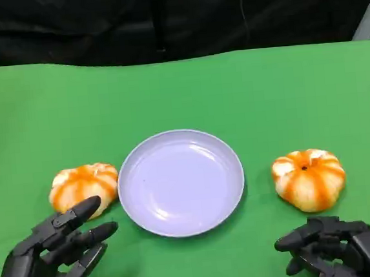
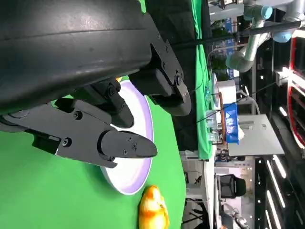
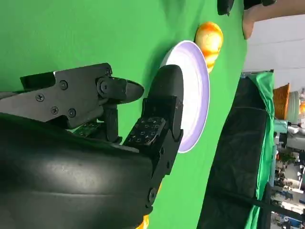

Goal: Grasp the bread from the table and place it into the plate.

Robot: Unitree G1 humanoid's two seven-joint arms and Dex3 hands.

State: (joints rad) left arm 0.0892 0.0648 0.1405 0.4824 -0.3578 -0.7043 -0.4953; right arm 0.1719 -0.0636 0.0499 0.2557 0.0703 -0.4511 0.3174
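With fingers spread and empty, the left hand (image 1: 53,257) should rise over the orange-striped round bread bun (image 1: 84,188) left of the empty lavender plate (image 1: 181,181), closing evenly around its sides.

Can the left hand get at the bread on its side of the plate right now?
Probably yes. The left hand is open with fingers apart, just short of the bread, and only bare green table lies between them.

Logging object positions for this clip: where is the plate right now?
In the head view the pale lavender plate sits on the green table at centre, between the left bread roll and the right bread roll, nothing in it.
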